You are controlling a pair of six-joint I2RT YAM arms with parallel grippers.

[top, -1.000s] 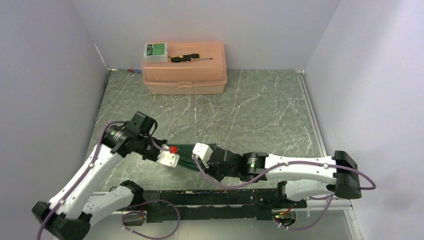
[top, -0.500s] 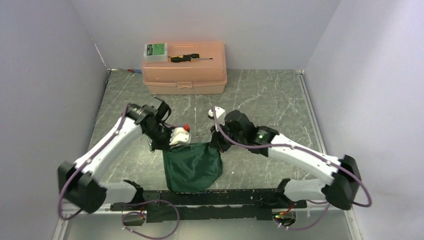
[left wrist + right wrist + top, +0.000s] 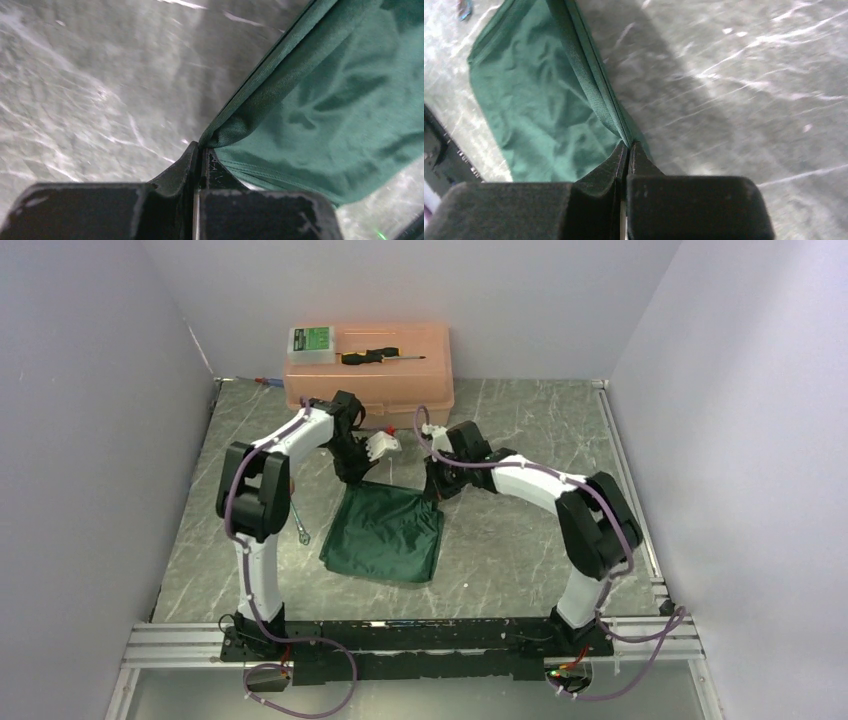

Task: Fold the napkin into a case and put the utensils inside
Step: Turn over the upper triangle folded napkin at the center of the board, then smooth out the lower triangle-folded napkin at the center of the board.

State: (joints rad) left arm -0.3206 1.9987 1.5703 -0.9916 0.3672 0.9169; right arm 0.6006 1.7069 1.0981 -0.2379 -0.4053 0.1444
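Observation:
The dark green napkin [image 3: 386, 532] lies spread on the marble table, its far edge lifted. My left gripper [image 3: 358, 480] is shut on its far left corner [image 3: 220, 134]. My right gripper [image 3: 432, 488] is shut on its far right corner [image 3: 621, 132]. A thin silver utensil [image 3: 300, 531] lies on the table just left of the napkin. The gold-headed utensil is not in view.
A peach plastic box [image 3: 368, 376] stands at the back, with a black-handled screwdriver [image 3: 378, 356] and a small green-and-white case [image 3: 312, 341] on its lid. Grey walls close in the left, back and right. The arm-base rail [image 3: 420, 638] runs along the near edge.
Both arms have swung from the near edge toward the back, pulling the napkin's held corners away from the bases; the cloth has gone from bunched to spread flat.

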